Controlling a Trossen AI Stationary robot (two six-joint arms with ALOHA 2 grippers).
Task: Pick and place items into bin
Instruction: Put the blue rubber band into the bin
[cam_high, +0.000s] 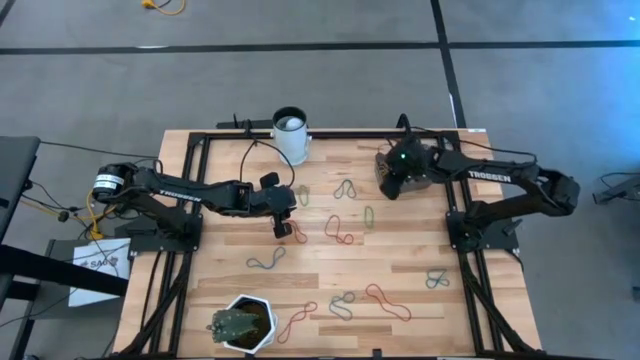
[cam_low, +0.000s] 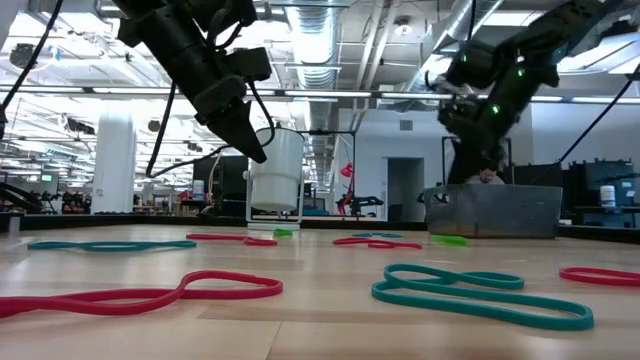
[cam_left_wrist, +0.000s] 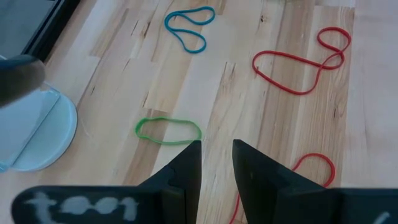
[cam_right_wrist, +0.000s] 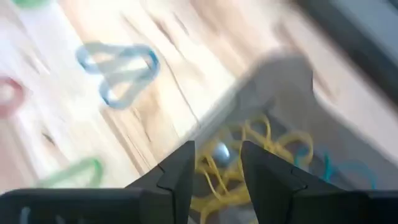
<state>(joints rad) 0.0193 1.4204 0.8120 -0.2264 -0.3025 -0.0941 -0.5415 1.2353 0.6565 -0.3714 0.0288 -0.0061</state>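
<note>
Right gripper (cam_right_wrist: 214, 163) sits over the bin (cam_high: 393, 178), fingers spread a small gap, nothing pinched between them. Directly under the tips: a yellowish band (cam_right_wrist: 261, 155) already lying in the bin, with a bluish one beside it. My read: the right arm is at the drop end of its cycle, so it just needs to lift straight up and clear the bin wall before traversing.

Left gripper (cam_left_wrist: 216, 163) hangs above the table, fingers also slightly apart, empty. Just ahead of its tips lies a green band (cam_left_wrist: 168, 130); a red band (cam_left_wrist: 314, 167) starts right beside one finger and runs back under it. Another red band (cam_left_wrist: 305, 65) and a blue band (cam_left_wrist: 189, 28) lie farther out ahead. The white cup (cam_high: 291, 135) stands close off to one side.

Likely step in hand: right arm leaving the bin to pick the next band. Advice:
- Pick one target.
- Come down vertically with one finger inside the loop, one outside, so a single strand gets pinched.
- Touch the wood lightly; the bands are thin and flat, and a high close misses them.
- Lift slowly and check the band hangs free before moving.
- Wait for the right arm to clear the bin before bringing the left across.

Many bands still on the table, so the task looks early.
</note>
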